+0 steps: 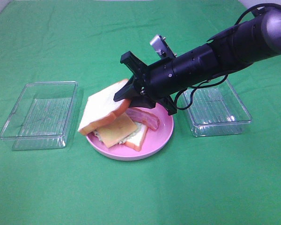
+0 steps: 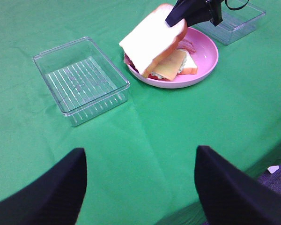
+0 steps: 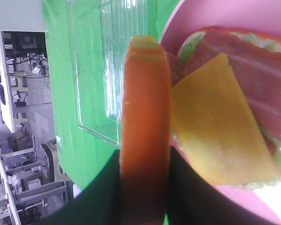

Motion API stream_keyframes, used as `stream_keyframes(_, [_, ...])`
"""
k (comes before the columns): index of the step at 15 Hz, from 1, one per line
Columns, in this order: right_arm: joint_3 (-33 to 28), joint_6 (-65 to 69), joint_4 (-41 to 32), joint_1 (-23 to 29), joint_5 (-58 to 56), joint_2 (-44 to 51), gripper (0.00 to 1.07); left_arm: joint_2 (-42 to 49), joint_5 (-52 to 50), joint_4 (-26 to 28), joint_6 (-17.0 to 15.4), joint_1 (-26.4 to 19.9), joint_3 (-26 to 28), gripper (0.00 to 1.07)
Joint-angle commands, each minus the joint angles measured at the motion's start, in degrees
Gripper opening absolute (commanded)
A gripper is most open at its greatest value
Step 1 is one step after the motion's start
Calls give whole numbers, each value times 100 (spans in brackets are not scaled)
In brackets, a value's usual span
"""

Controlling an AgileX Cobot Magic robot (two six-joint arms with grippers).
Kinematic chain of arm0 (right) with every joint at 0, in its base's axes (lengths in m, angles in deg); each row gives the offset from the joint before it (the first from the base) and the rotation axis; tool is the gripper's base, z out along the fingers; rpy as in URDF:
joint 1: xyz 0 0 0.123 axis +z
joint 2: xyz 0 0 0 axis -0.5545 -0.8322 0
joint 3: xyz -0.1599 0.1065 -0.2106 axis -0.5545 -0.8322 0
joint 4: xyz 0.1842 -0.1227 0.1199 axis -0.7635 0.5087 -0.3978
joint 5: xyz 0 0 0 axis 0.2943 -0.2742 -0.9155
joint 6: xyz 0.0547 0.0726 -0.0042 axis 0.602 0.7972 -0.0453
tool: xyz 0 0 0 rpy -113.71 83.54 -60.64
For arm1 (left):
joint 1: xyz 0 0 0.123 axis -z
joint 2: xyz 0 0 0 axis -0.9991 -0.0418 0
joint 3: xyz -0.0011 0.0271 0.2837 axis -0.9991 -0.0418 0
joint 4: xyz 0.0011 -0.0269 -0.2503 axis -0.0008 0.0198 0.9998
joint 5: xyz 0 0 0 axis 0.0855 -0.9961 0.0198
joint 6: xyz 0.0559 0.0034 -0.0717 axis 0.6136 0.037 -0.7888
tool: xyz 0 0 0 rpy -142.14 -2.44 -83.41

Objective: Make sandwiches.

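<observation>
Right gripper (image 1: 126,93) clamped on tilted top slice (image 1: 103,110) by its crust. Just below: cheese (image 1: 116,131), bacon (image 1: 145,117), bottom slice (image 1: 138,137) on plate (image 1: 164,136). Could land skewed, overhanging rim. Farther off, left gripper (image 2: 140,183) spread wide, idle.

Tilted bread slice (image 2: 152,40) held over pink plate (image 2: 207,65), clear tray (image 2: 80,79) beside
</observation>
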Motion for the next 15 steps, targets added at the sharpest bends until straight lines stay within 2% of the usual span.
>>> stream_keyframes(1, [-6, -69, 132, -17, -63, 11, 47, 126, -52, 23, -23, 11, -11, 64])
stream_keyframes(3, [-6, -40, 498, -17, -74, 23, 68, 126, -52, 23, -23, 11, -11, 64])
stream_keyframes(4, [0, 172, 917, -17, -63, 23, 71, 126, -52, 23, -23, 11, -11, 64])
stream_keyframes(7, [17, 693, 1650, -17, -46, 63, 71, 126, -52, 23, -23, 11, -11, 64])
stream_keyframes(12, [17, 2223, 3913, -17, 183, 630, 71, 126, -52, 23, -23, 11, -11, 64])
stream_keyframes(13, [17, 2618, 4532, -17, 183, 773, 71, 126, -52, 23, -23, 11, -11, 64])
stream_keyframes(14, [17, 3306, 5901, -17, -34, 1094, 71, 126, -52, 23, -23, 11, -11, 64])
stream_keyframes(15, [17, 3615, 6429, -17, -286, 1289, 71, 126, -52, 23, -23, 11, -11, 64])
